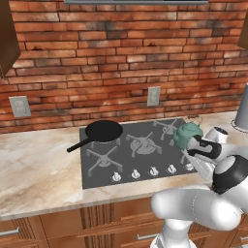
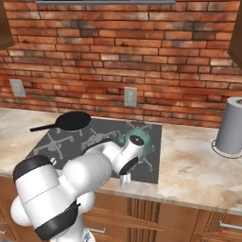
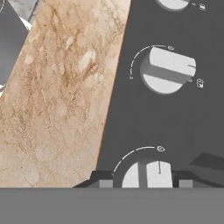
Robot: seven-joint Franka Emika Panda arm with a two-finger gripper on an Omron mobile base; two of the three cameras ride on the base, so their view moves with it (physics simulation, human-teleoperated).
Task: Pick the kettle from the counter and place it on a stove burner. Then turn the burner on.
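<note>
2 claw (image 3: 142,183) fingertips flanking knob (image 3: 146,174), counter (image 3: 61,96) edge beside

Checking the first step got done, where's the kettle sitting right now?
In the left base view the kettle sits on the right-hand stove burner of the cooktop, just behind the robot's wrist, with the frying pan far left.

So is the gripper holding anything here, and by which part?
The gripper has its fingertips either side of a white stove knob; whether they grip it cannot be told. The kettle sits unheld on the cooktop.

Black frying pan (image 1: 103,131) on the cooktop's back-left; grey paper towel roll far right.
</note>
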